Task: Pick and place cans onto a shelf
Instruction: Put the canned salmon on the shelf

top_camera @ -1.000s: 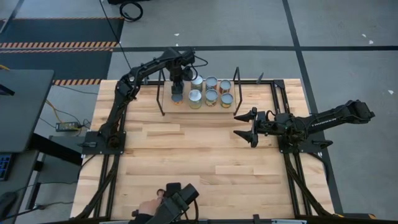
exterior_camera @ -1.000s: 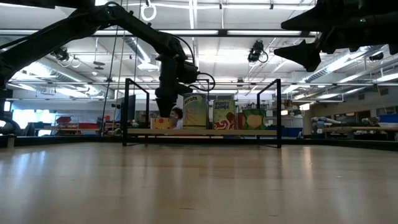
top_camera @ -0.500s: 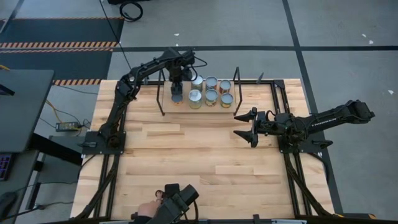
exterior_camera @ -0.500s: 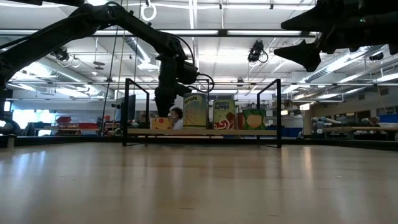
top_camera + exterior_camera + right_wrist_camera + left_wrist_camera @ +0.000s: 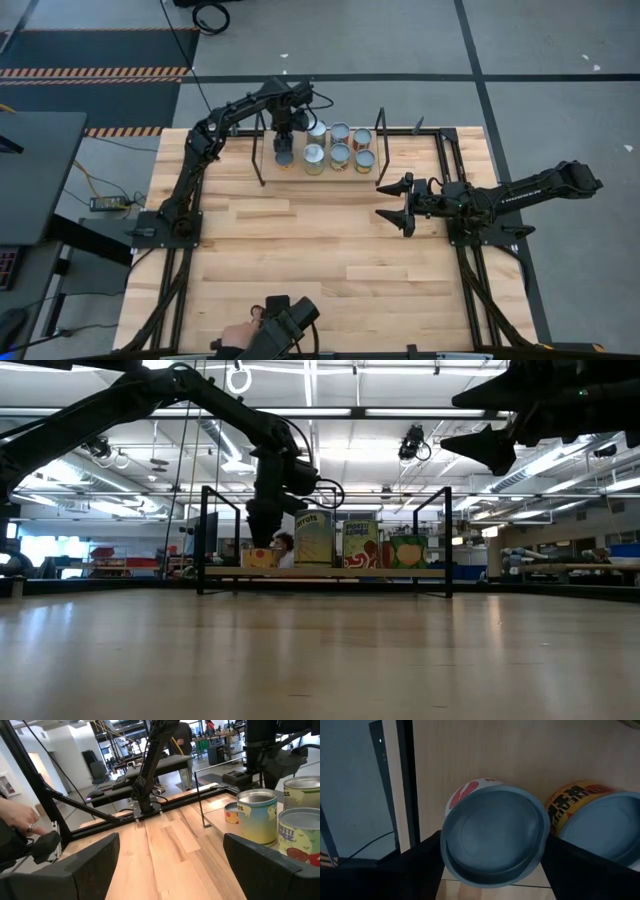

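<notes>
Left gripper hung over a short can at shelf left end, fingers spread wide beside it. Could have nudged neighbouring yellow can on lifting. Right gripper waited beside shelf, spread wide.

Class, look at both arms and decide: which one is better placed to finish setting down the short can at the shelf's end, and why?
The left. Its gripper hangs directly over the short can at the left end of the shelf, fingers either side of it in the left wrist view. The right gripper waits open over bare tabletop, well off the shelf.
</notes>
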Tool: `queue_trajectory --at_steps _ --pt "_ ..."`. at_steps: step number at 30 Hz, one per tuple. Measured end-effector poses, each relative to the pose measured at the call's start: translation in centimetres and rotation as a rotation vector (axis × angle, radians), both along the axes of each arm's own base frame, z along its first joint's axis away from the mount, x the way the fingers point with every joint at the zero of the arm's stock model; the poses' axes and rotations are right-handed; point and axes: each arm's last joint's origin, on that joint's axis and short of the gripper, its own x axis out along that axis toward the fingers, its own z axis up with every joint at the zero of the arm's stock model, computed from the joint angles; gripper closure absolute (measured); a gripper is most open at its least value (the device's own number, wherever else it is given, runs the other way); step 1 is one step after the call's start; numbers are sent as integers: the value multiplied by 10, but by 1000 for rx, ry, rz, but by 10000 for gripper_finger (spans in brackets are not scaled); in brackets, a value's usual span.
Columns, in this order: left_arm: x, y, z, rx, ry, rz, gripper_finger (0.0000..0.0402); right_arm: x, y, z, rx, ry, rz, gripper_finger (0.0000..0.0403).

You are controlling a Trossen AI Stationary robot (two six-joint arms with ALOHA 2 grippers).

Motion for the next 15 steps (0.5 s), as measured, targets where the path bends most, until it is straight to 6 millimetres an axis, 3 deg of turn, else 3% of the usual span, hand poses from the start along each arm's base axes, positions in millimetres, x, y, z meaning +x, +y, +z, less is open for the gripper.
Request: queue_trajectory --at_steps 7,15 --pt "0 0 0 11 9 24 67 0 0 0 0 0 0 39" --pt "-1 0 0 19 16 22 57 0 0 0 0 3 0 39"
